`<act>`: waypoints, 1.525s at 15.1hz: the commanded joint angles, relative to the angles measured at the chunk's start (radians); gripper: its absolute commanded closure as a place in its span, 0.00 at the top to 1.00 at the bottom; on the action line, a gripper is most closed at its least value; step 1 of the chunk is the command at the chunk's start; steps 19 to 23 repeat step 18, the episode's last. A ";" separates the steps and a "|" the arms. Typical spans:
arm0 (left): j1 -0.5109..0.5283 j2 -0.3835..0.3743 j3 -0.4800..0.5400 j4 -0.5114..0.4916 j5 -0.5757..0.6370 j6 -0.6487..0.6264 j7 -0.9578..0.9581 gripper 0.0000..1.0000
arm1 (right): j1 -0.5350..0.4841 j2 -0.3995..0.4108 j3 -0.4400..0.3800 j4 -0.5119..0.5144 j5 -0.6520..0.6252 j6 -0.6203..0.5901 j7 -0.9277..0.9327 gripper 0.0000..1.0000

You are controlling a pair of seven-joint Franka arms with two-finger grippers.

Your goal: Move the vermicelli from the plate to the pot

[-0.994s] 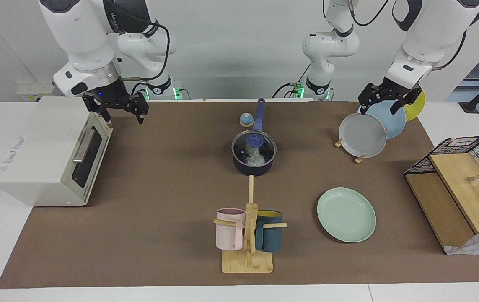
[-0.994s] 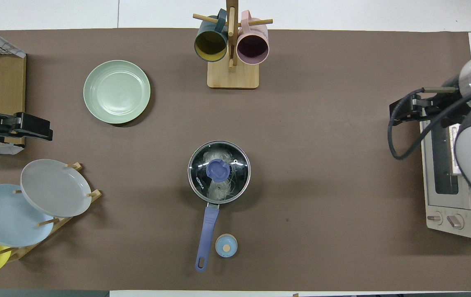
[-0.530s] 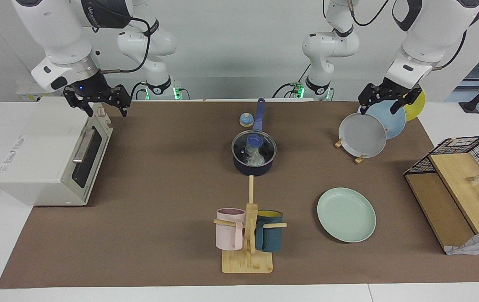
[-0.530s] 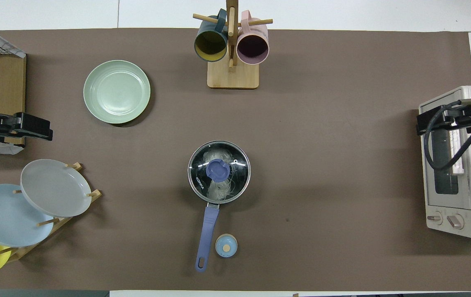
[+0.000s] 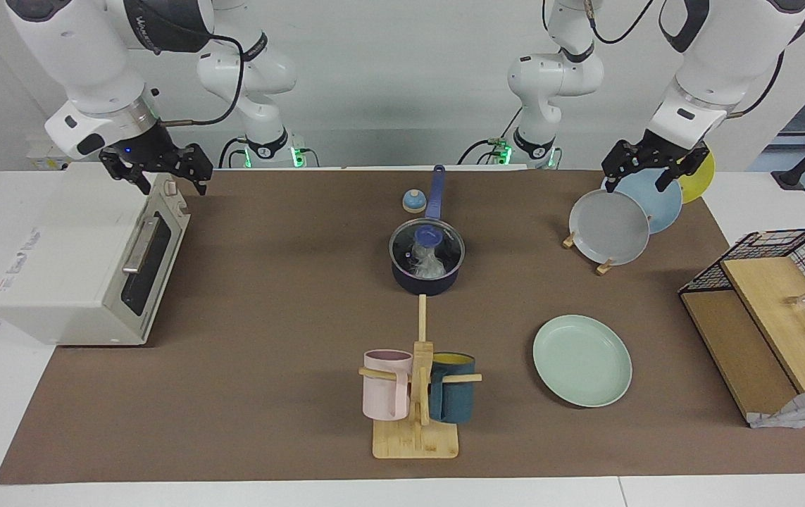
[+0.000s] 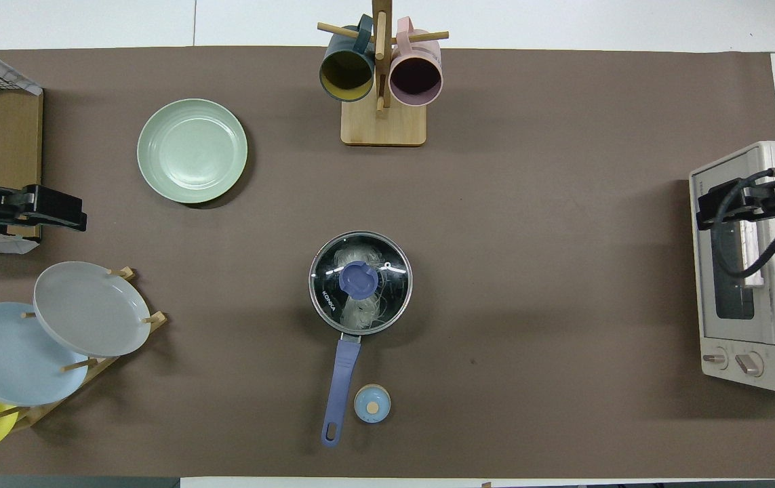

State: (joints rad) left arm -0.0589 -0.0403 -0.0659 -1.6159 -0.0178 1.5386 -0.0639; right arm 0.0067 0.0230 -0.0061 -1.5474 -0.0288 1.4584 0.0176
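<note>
The dark pot [image 5: 425, 276] stands mid-table with its blue handle [image 6: 338, 390] pointing toward the robots. A glass lid with a blue knob [image 6: 359, 280] covers it. The whitish vermicelli [image 5: 429, 266] lies inside and shows through the lid [image 6: 360, 312]. The mint-green plate [image 5: 582, 360] [image 6: 192, 150] is bare; it lies farther from the robots than the pot, toward the left arm's end. My left gripper [image 5: 634, 184] [image 6: 62, 211] hangs open and empty over the plate rack. My right gripper [image 5: 171, 184] [image 6: 719, 207] is open and empty over the toaster oven's front top edge.
A white toaster oven [image 5: 85, 253] stands at the right arm's end. A rack [image 5: 603, 266] holds grey [image 5: 610, 227], light blue and yellow plates. A wooden mug tree [image 5: 416, 422] carries pink and teal mugs. A small blue knobbed cap [image 5: 413, 201] sits beside the pot handle. A wire basket [image 5: 789, 246] stands at the left arm's end.
My right gripper has moved from over the mat beside the oven to over the oven's top edge. The left arm, pot and plate have not moved.
</note>
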 commanded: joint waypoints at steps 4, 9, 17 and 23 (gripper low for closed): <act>0.004 -0.007 -0.002 0.004 0.018 -0.015 -0.002 1.00 | -0.014 -0.017 -0.006 -0.011 0.010 0.010 -0.028 1.00; 0.004 -0.007 -0.002 0.004 0.019 -0.015 -0.002 1.00 | -0.014 -0.021 -0.023 -0.034 0.010 0.042 -0.033 1.00; 0.004 -0.007 -0.003 0.004 0.019 -0.015 -0.002 1.00 | -0.014 -0.021 -0.022 -0.033 0.010 0.040 -0.036 1.00; 0.004 -0.007 -0.002 0.004 0.019 -0.015 -0.002 1.00 | -0.014 -0.020 -0.022 -0.033 0.010 0.039 -0.036 1.00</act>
